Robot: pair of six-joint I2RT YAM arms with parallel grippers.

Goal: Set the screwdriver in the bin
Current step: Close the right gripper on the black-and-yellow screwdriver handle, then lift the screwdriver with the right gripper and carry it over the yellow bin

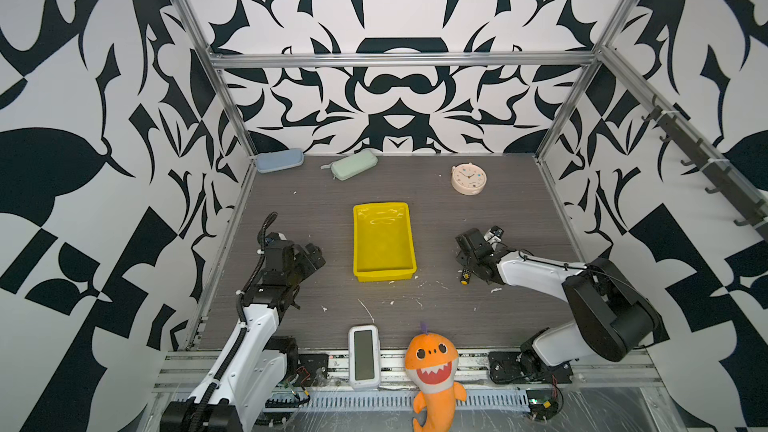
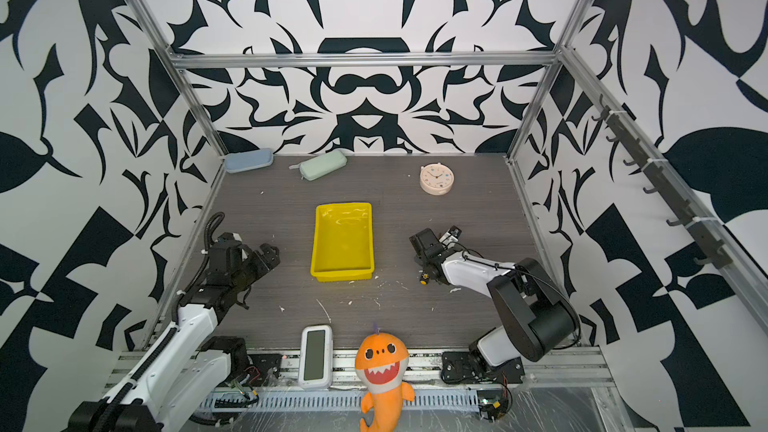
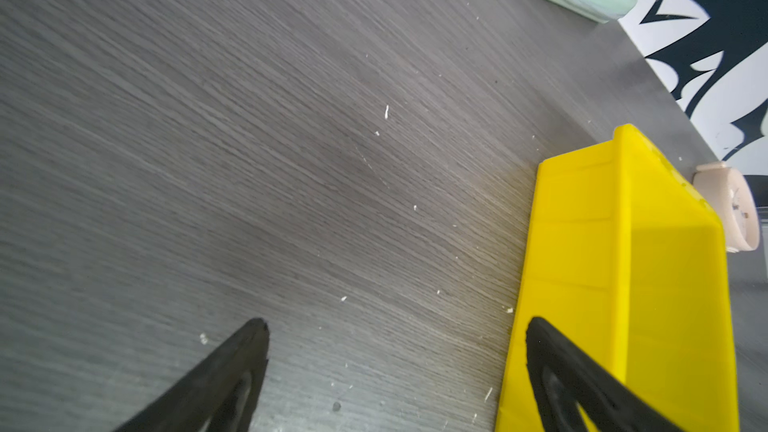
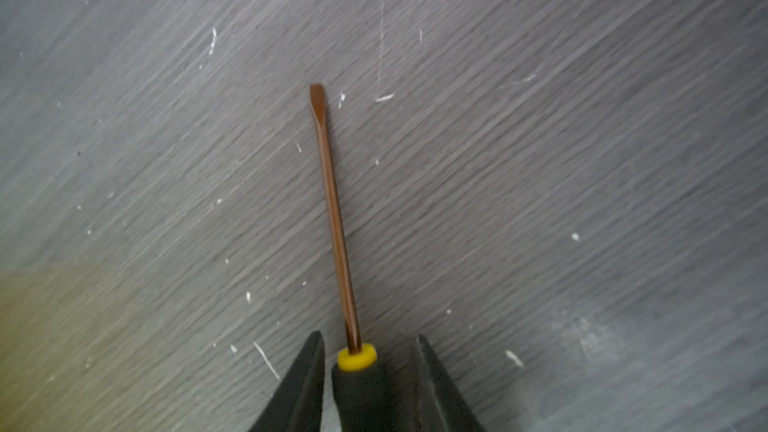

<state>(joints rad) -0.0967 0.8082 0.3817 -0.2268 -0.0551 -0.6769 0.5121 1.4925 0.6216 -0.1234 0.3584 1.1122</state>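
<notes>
The screwdriver (image 1: pixel 466 275) (image 2: pixel 424 278) lies on the table to the right of the yellow bin's (image 1: pixel 357 243) (image 2: pixel 314 243) near corner. In both top views only its black, yellow-dotted handle end shows below the right wrist. My right gripper (image 4: pixel 369 334) points down over it, and its jaws straddle the black handle (image 4: pixel 357 392). A thin gap shows on each side of the handle. The brown shaft (image 4: pixel 334 218) runs out ahead, flat on the table. My left gripper (image 1: pixel 316 257) (image 3: pixel 397 322) is open and holds nothing, just left of the bin's outer wall (image 3: pixel 582 243). Nothing lies in the bin.
At the back stand a pink clock (image 1: pixel 468 178), a green case (image 1: pixel 354 164) and a blue case (image 1: pixel 279 160). On the front rail lie a white device (image 1: pixel 364 356) and an orange shark plush (image 1: pixel 434 371). Patterned walls close in three sides.
</notes>
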